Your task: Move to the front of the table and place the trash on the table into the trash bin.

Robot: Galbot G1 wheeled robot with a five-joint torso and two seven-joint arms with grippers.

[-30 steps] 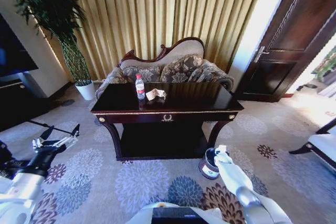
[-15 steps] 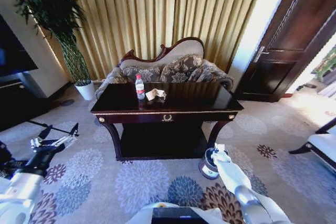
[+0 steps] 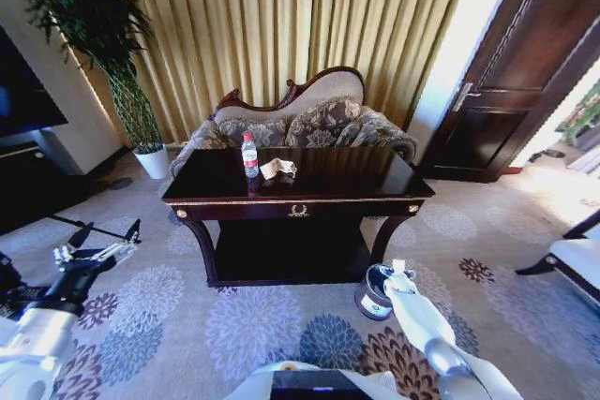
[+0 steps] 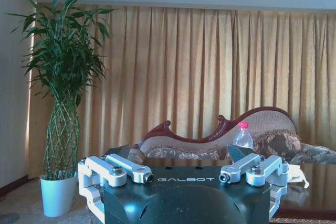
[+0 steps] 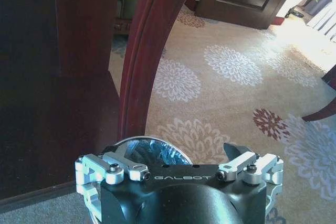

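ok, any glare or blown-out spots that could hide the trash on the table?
Head view: the glossy table mirrors the sofa, yet the bottle and paper wad stay readable; window light blows out the upper right. Left wrist view: curtain backlight, bottle still clear. Right wrist view: sun washes out the carpet; the table's lower shelf is in deep shadow.

From the head camera I look forward and down across the flowered carpet at the table (image 3: pixel 298 180), which stands a little way off with the sofa (image 3: pixel 300 124) and curtains (image 3: pixel 281 25) behind it. My left wrist camera sits low and faces level toward that same sofa (image 4: pixel 220 140), with the bottle (image 4: pixel 242 137) and tabletop in front of it. My right wrist camera hangs close over the bin (image 5: pixel 152 150) beside the table leg (image 5: pixel 147 51), looking along the carpet; the head view shares that bin (image 3: pixel 373 292).
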